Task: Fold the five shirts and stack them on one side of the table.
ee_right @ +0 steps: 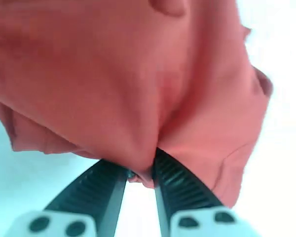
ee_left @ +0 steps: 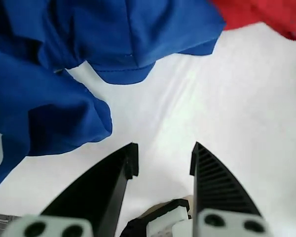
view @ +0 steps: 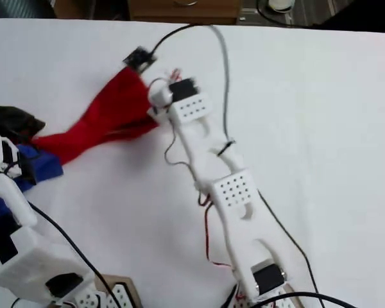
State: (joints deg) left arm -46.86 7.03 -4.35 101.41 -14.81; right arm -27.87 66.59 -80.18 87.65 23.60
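Note:
A red shirt (view: 106, 115) lies bunched and stretched across the white table (view: 308, 128), from the middle toward the left edge. My right gripper (ee_right: 140, 170) is shut on a fold of the red shirt (ee_right: 118, 74), pinching cloth between its black fingers. In the high view the right arm's wrist (view: 179, 102) sits at the shirt's right end. A blue shirt (view: 35, 167) lies crumpled at the left edge, with a dark shirt (view: 13, 122) behind it. My left gripper (ee_left: 163, 158) hangs open just above bare table, beside the blue shirt (ee_left: 64, 59).
A black cable (view: 221, 77) runs from the table's far edge along the right arm. The right arm's small black wrist camera is above the red shirt's far corner. The table's right half is bare white surface. A wooden cabinet (view: 183, 9) stands beyond the far edge.

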